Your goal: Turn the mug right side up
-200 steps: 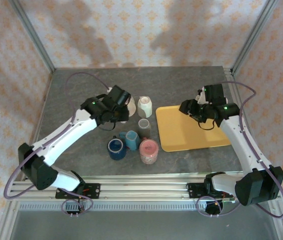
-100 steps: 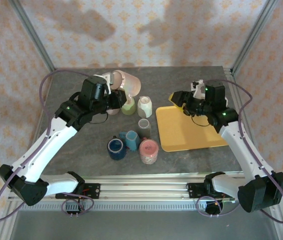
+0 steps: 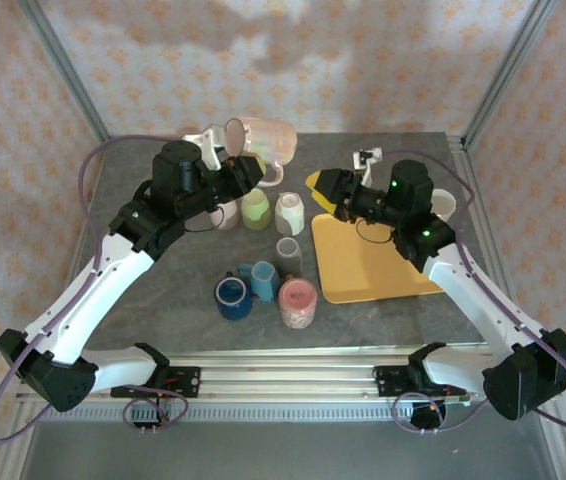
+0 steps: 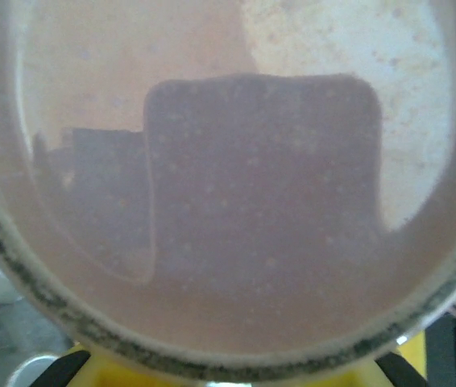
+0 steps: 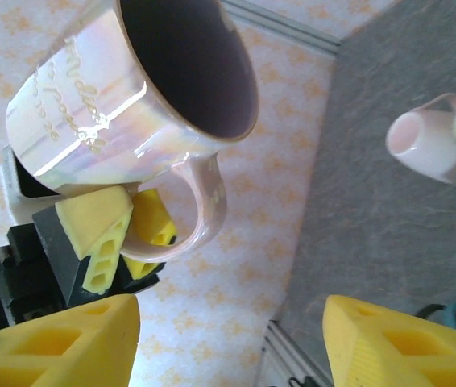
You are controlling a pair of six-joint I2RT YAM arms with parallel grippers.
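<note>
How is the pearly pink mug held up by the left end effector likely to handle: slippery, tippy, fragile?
The mug looks glazed and glossy, so it is probably slippery. The left end effector pinches it at the handle, off to one side, so it may swivel in the grip. It looks like rigid ceramic, likely to chip if dropped.

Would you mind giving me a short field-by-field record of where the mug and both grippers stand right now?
mug: pearlescent pink mug, held in the air, tilted on its side, mouth turned sideways
left gripper: shut on the mug near its handle
right gripper: open, holding nothing, beside the mug
tray: yellow tray on the table, below the right gripper
task: mug not yet upright
</note>
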